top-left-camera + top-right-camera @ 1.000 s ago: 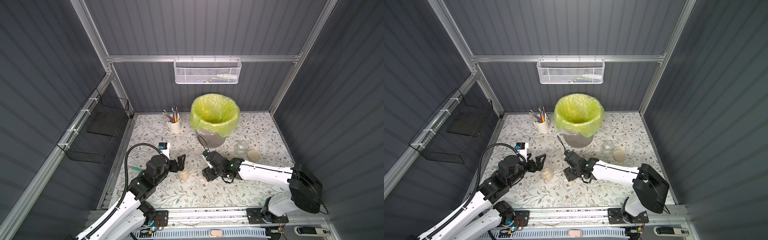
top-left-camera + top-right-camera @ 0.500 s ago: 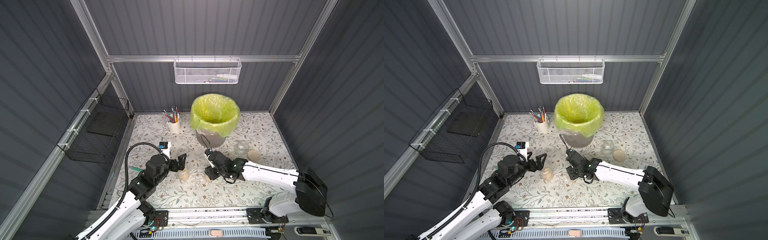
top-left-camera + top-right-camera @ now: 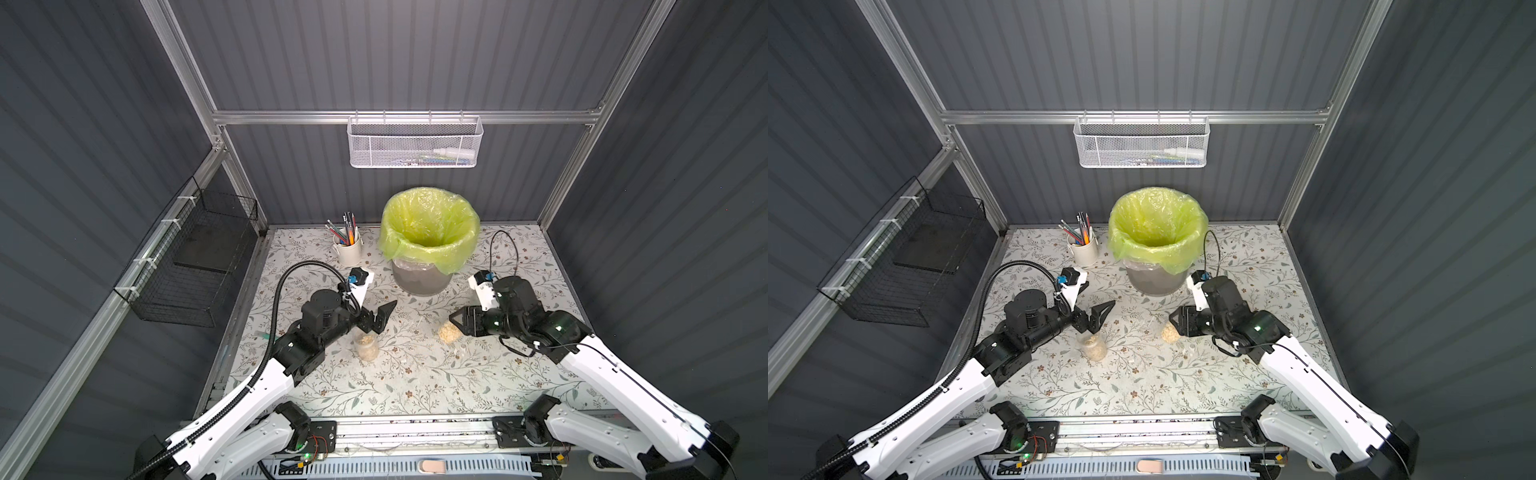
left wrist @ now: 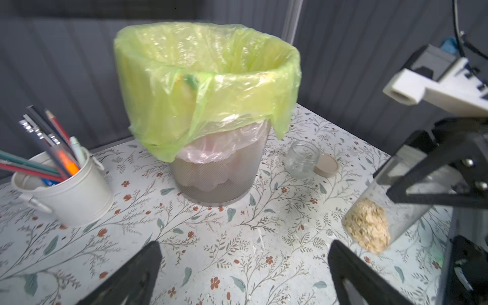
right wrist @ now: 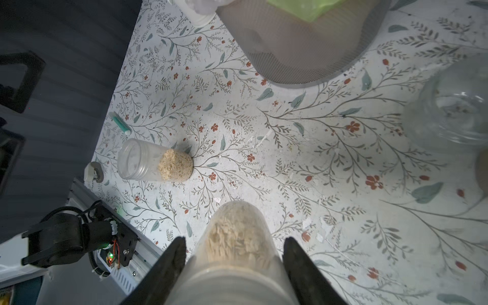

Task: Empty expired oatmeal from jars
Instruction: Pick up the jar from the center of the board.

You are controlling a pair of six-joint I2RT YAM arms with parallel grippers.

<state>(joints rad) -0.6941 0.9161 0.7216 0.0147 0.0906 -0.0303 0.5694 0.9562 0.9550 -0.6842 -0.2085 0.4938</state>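
My right gripper (image 3: 455, 326) (image 5: 233, 253) is shut on a narrow clear jar (image 5: 235, 250) (image 4: 390, 211). That jar is tilted, with oatmeal (image 4: 369, 228) (image 3: 449, 332) heaped at its lower end close to the table. A second narrow jar (image 3: 365, 347) (image 3: 1094, 347) (image 5: 154, 163) stands upright at the left with oatmeal in its bottom. My left gripper (image 3: 380, 318) (image 4: 244, 264) hangs open just above and behind it, holding nothing. An empty squat jar (image 4: 302, 159) stands by the bin with its beige lid (image 4: 327, 165) next to it; my right arm hides both in the top views.
The grey bin with a yellow-green bag (image 3: 428, 237) (image 4: 208, 105) stands at the back middle. A white mug of pencils (image 3: 348, 249) (image 4: 68, 190) is to its left. A green pen cap (image 5: 120, 126) lies near the left table edge. Loose flakes dot the table.
My right gripper closed on the jar and has carried it to the right, off the middle of the table. The left arm has moved a little to the right and back, open.
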